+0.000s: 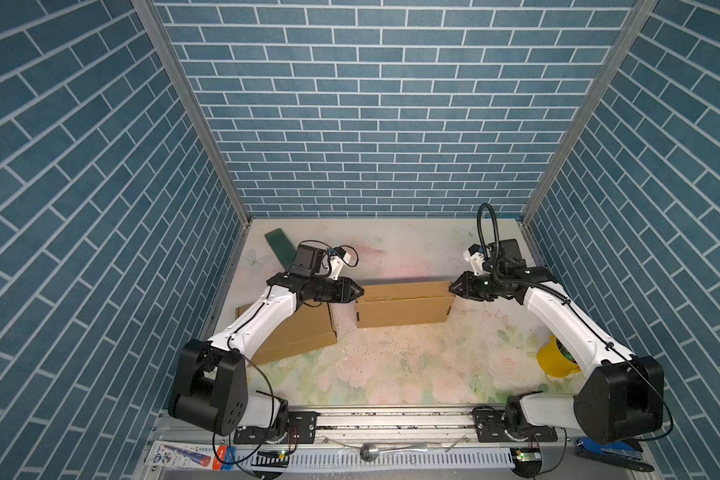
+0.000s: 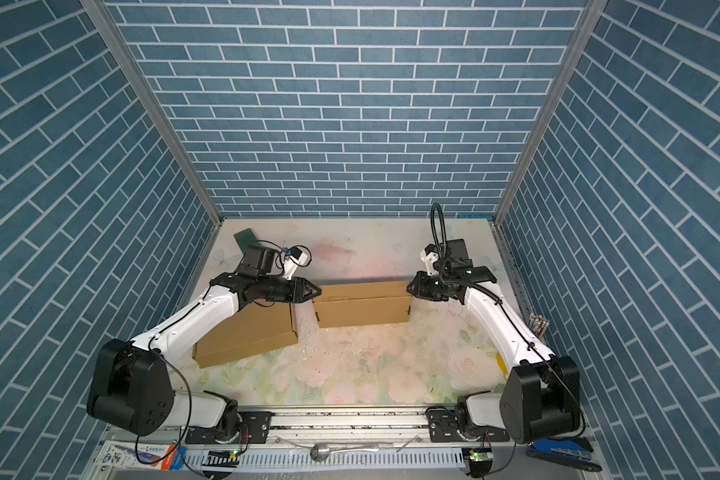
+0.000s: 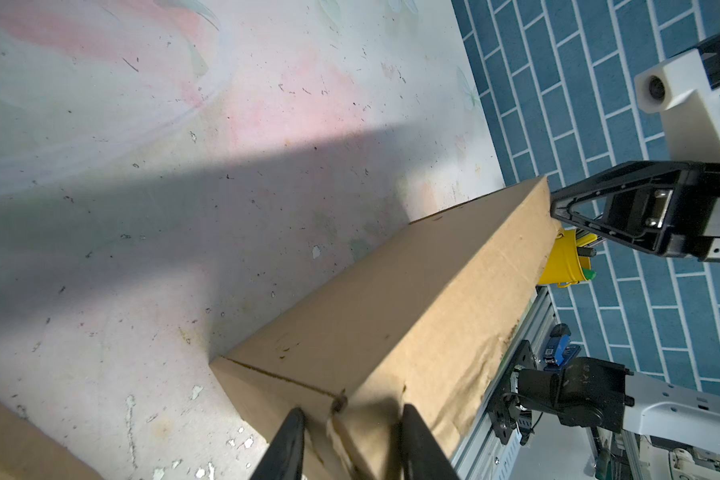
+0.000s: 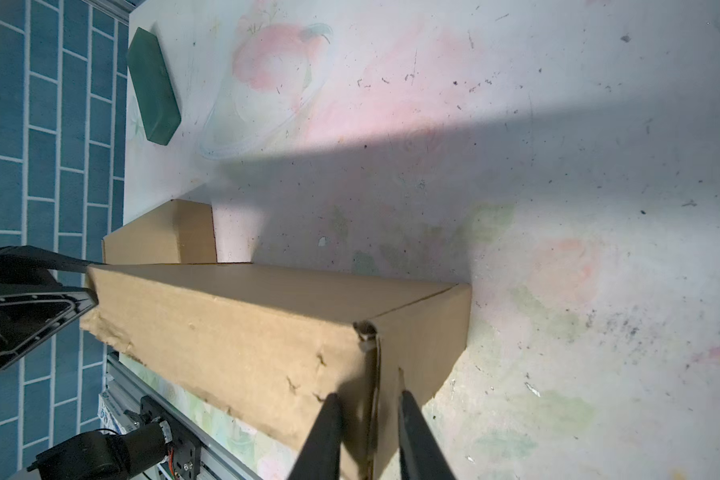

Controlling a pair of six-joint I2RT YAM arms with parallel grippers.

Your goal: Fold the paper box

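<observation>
Only in wrist views: left hand (image 3: 352, 409) and right hand (image 4: 370, 395) straddling opposite end edges of brown cardboard box (image 3: 391, 299), grip untellable, open floral worktop (image 4: 558, 208) behind.

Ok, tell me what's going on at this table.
The robot is working on the paper box standing mid-table. The left gripper is at its left end and the right gripper at its right end, each straddling an end corner; whether they are clamped is unclear. A second cardboard box lies partly under the left arm.
</observation>
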